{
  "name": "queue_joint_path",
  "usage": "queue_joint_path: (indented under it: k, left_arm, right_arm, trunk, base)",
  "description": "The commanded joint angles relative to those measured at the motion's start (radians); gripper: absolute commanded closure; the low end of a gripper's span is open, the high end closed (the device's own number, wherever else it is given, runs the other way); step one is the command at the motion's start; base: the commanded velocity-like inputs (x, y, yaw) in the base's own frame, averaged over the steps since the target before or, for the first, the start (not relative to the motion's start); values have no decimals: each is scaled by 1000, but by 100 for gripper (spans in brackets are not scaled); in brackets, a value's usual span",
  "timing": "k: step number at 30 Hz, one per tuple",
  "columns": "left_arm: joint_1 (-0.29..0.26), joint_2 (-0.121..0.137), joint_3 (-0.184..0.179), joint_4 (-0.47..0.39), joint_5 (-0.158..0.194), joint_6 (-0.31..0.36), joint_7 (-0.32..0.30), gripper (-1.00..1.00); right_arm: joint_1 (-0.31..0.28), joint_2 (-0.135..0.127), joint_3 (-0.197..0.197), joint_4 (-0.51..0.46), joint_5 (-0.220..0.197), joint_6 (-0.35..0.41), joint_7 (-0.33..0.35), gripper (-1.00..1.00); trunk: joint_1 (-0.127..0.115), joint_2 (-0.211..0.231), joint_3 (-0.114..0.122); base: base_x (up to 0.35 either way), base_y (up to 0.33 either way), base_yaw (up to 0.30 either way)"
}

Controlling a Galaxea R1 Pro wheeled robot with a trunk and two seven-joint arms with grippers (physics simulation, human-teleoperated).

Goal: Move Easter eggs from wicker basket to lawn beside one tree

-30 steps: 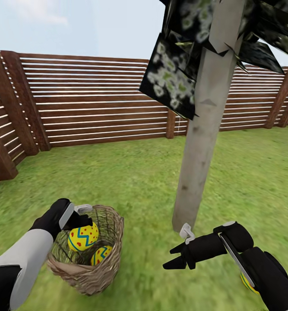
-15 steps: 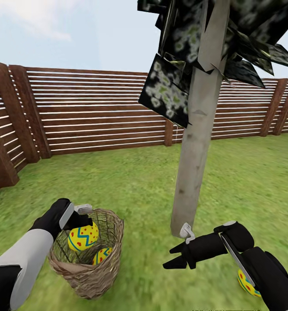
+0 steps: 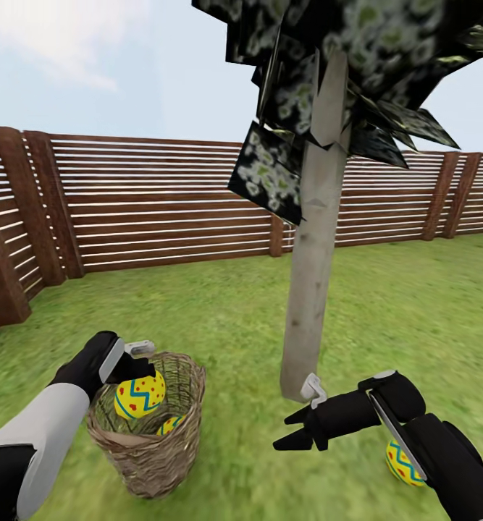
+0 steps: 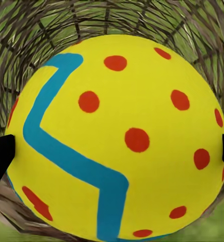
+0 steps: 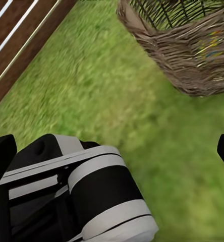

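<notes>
No legible text, labels, brands, numbers or signs on anything here.

Green lawn [image 3: 219, 304] under wicker basket [image 3: 148, 456], tree [image 3: 308, 289], one egg [image 3: 402, 463].

Bright, even daylight, no hard shadows I can spot. Grass [image 3: 234, 304] smeared w/ blur nr my arms; fence slats bend at edges.

We see our left arm [image 3: 42, 427] in a pale grey sleeve ending in a black wrist. Our right arm [image 3: 444, 452] is black with a thin white stripe, its gripper [image 3: 293, 428] black with pointed fingers and a small white bracket.
</notes>
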Motion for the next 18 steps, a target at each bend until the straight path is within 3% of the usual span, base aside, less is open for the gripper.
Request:
queue_joint_path:
  k: [1, 9, 18]
  left_arm:
    - [0, 0, 1, -1, 5, 6, 5, 100]
    - [0, 0, 1, -2, 5, 8, 5, 100]
    - [0, 0, 1, -2, 5, 8, 6, 100]
  right_arm:
    - [-1, 0, 1, 0, 1, 9, 2, -100]
    - [-1, 1, 4, 0, 1, 9, 1, -100]
    - [-1, 2, 5, 0, 5, 9, 4, -100]
  trunk:
    - [-1, 0, 3]
    - [-4, 2, 34]
    - [-8, 4, 69]
  base:
    - [-30, 0, -148]
    - [-58, 0, -229]
    - [-142, 0, -37]
